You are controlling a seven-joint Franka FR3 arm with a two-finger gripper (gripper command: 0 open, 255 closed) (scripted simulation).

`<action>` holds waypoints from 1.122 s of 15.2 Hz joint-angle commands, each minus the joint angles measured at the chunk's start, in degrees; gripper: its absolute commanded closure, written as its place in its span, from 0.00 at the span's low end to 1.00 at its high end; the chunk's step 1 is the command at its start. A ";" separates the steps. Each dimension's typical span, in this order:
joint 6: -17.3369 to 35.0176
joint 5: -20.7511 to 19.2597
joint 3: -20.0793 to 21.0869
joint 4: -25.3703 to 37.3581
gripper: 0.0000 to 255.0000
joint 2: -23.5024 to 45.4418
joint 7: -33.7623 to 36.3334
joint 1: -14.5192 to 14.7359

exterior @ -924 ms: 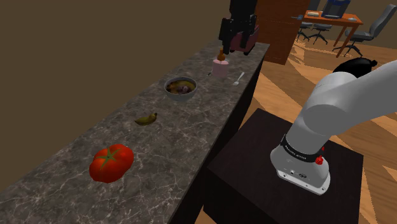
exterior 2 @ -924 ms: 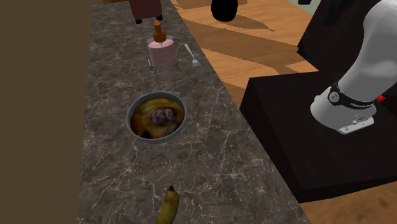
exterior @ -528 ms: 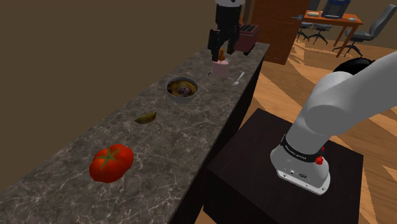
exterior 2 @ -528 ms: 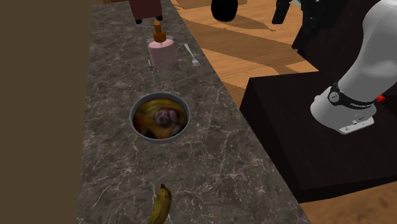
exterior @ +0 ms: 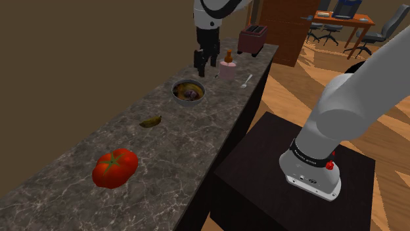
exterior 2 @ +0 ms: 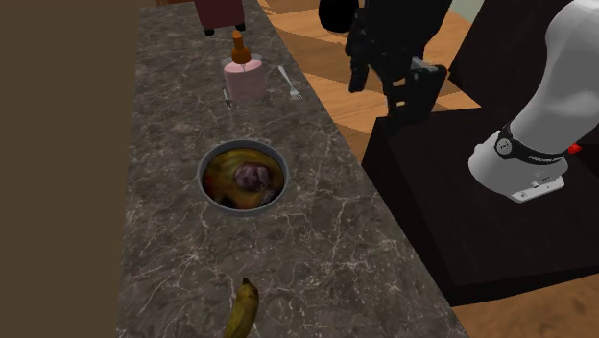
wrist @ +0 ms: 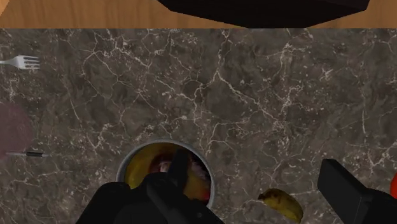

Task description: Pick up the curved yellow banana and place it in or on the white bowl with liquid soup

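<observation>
One banana point(exterior: 151, 121), yellow going brown, lies flat on the dark marbled surface point(exterior: 79, 164), untouched. In the shoulder view you'll find it at 8 o'clock from the bowl point(exterior: 187, 102), clearly apart from it. In the second exterior view the banana point(exterior 2: 242, 309) sits at 6 o'clock from the bowl point(exterior 2: 201, 178). That bowl reads grey at the rim to you, not white, with yellow-brown soup and a purplish lump in it.

Your tool point(exterior: 205, 65) hangs above the surface at 1 o'clock from the bowl in the shoulder view. In the second exterior view the tool point(exterior 2: 389, 91) is at 2 o'clock from the bowl. Its fingers stand wide apart with nothing between them. From the wrist camera the tool point(wrist: 254, 164) looks straight down. One finger crosses the bowl point(wrist: 121, 168), and the banana point(wrist: 282, 202) lies on the surface between the two fingers, touching neither.

Further out, a red tomato point(exterior: 115, 168) rests at 7 o'clock from the banana. A pink pot point(exterior 2: 244, 79) with an orange topper stands at 12 o'clock from the bowl. A fork point(exterior 2: 290, 83) lies just beside the pot at 3 o'clock, and a dark red toaster point(exterior: 252, 39) sits at the surface's far end.
</observation>
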 commanded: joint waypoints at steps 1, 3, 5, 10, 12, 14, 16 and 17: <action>3.14 -0.98 0.47 1.56 0.00 4.67 -1.72 0.45; 5.50 -2.03 1.11 3.41 0.00 8.93 -3.02 0.96; 7.64 -3.24 1.77 5.46 0.00 13.17 -4.17 1.47; 11.94 -6.98 3.31 11.42 0.00 23.71 -6.47 2.87; 13.25 -8.73 3.81 14.12 0.00 27.88 -7.21 3.57; 14.33 -10.56 4.21 16.99 0.00 32.03 -7.91 4.39; 15.21 -12.43 4.52 20.03 0.00 36.15 -8.60 5.32; 15.56 -13.36 4.64 21.61 0.00 38.20 -8.96 5.82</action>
